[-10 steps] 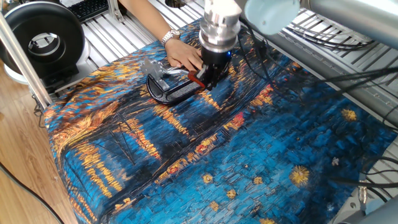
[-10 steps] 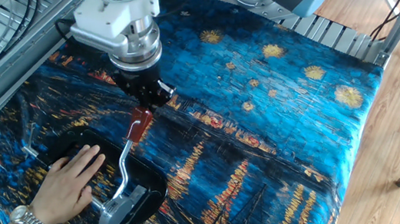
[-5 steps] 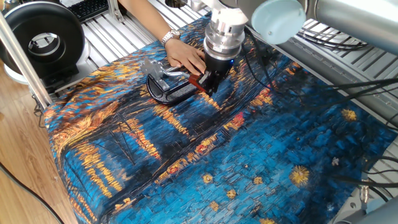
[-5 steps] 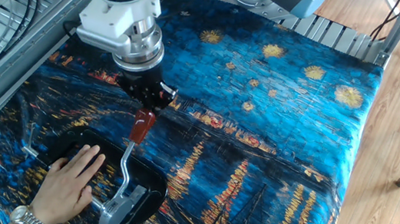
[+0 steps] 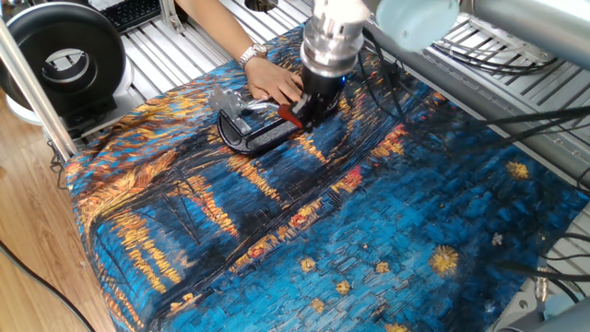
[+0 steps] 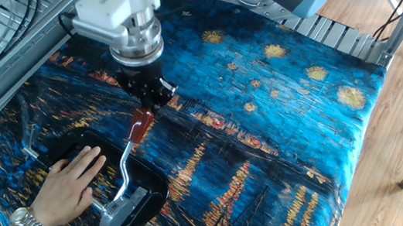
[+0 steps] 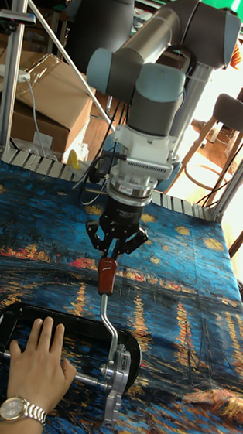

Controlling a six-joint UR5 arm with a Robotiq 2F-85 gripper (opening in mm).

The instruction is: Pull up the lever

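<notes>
The lever (image 7: 107, 317) is a thin curved silver arm with a red tip (image 7: 107, 275), hinged to a silver bracket (image 7: 116, 378) on a black clamp frame (image 7: 21, 315). It rises at a slant from the bracket. My gripper (image 7: 111, 257) stands right over the tip, its fingers closed on the tip's upper end. From the other fixed view, the gripper (image 6: 150, 101) sits just above the red tip (image 6: 141, 126), with the lever (image 6: 124, 167) running down to the bracket (image 6: 120, 214). In one fixed view the gripper (image 5: 308, 108) meets the red tip (image 5: 290, 116).
A person's hand (image 7: 40, 366) with a wristwatch presses flat on the clamp frame (image 6: 150, 194), close beside the lever. A blue and orange painted cloth (image 6: 280, 118) covers the table. Cables (image 5: 516, 101) and metal slats lie along the far edge.
The wrist has barely moved above the tip. The lever's red tip has barely moved, and the hand stays put.
</notes>
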